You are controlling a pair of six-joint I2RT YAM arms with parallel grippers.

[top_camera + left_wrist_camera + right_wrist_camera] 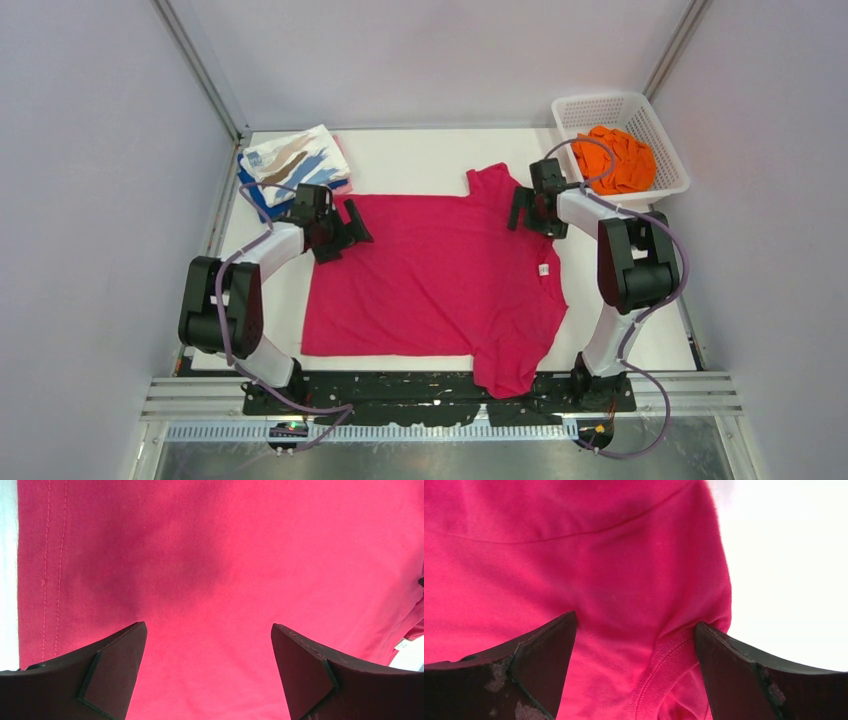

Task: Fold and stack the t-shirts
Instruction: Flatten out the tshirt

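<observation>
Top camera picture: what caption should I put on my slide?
Left gripper and right gripper hover open over a magenta t-shirt spread flat; folded shirts and a basket wait behind.

Top view: bright, even light from above and sharp throughout. Only short soft shadows under the arms (250, 270) on the counter (420, 160). Corner posts (205, 70) slant with wide-angle perspective.

Left wrist: magenta t-shirt (250, 555) heavily saturated, diffuse dark shadow patch mid-frame, hem stitching crisp.

Right wrist: bare counter blown out to pure white at right, seams sharp.

Fingers of left hand (210, 630) and right hand (634, 620) render dark, underexposed.
</observation>
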